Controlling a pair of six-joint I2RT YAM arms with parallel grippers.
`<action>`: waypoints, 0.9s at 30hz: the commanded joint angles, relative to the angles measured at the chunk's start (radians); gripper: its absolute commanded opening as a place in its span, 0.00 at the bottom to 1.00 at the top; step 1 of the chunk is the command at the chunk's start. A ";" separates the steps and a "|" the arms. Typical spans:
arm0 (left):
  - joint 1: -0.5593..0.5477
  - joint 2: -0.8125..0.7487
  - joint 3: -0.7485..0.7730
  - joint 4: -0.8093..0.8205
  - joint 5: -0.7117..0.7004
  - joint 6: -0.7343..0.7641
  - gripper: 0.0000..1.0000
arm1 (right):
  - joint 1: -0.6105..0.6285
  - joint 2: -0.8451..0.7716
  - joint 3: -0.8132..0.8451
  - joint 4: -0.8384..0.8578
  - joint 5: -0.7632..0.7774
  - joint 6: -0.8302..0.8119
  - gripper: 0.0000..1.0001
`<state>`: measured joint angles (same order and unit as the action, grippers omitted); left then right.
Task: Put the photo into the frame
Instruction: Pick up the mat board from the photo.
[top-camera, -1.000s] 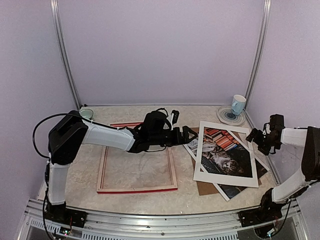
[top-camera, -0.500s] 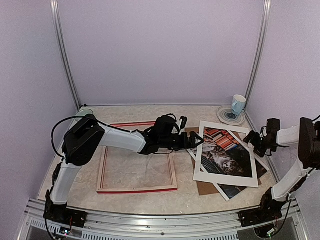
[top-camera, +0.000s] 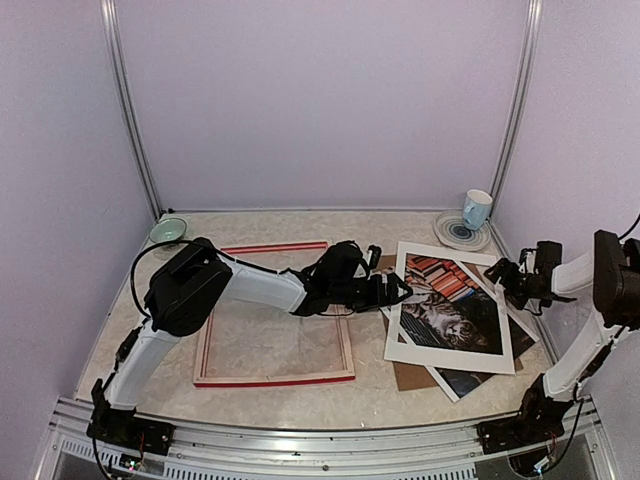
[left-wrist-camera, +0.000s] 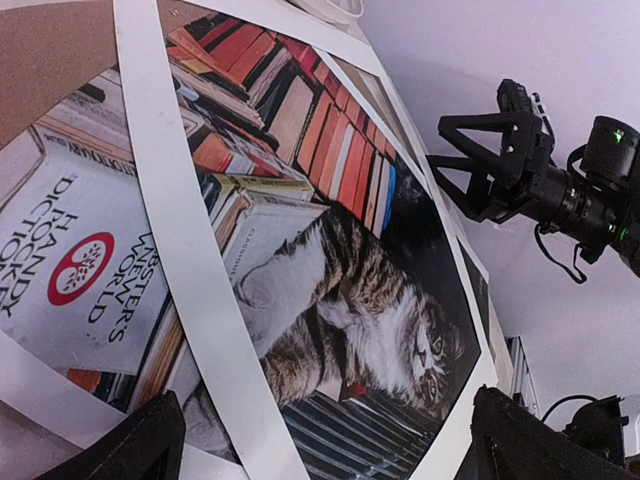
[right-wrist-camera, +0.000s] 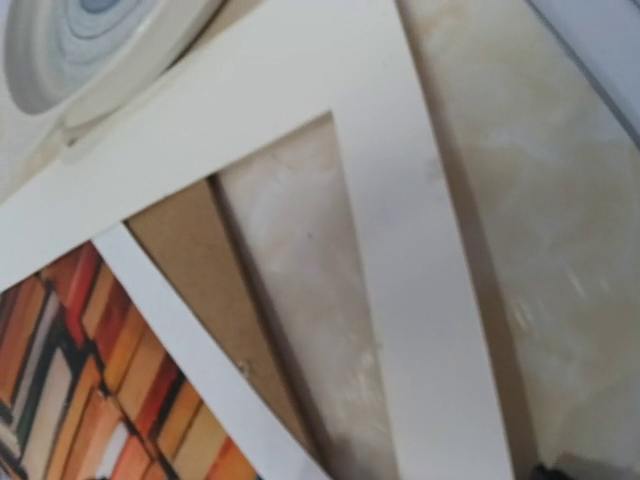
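Note:
The photo of a grey tabby cat on books lies face up at the right, under a white card mat and on a brown backing board. The red frame lies flat to its left, with nothing in it. My left gripper is open, low over the photo's left edge; in the left wrist view the cat print fills the space between its fingertips. My right gripper is open at the mat's right edge, holding nothing.
A cup stands on a saucer at the back right, close to the mat's far corner. A green bowl sits at the back left. The right wrist view shows the mat, board and saucer.
My left arm has reached a little further right at the photo's left edge. The right gripper has edged left toward the mat.

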<state>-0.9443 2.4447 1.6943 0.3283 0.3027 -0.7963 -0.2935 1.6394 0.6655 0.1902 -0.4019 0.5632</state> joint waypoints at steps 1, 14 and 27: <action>-0.010 0.008 -0.013 0.047 0.016 -0.035 0.99 | -0.014 0.050 -0.044 -0.033 -0.046 0.004 0.91; -0.022 0.004 -0.026 0.108 0.044 -0.067 0.99 | -0.035 0.024 -0.069 0.031 -0.158 0.032 0.91; -0.028 0.035 -0.014 0.074 0.042 -0.073 0.99 | -0.041 -0.022 -0.110 0.178 -0.348 0.106 0.88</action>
<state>-0.9634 2.4477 1.6760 0.4026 0.3340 -0.8642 -0.3248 1.6379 0.5755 0.3248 -0.6750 0.6361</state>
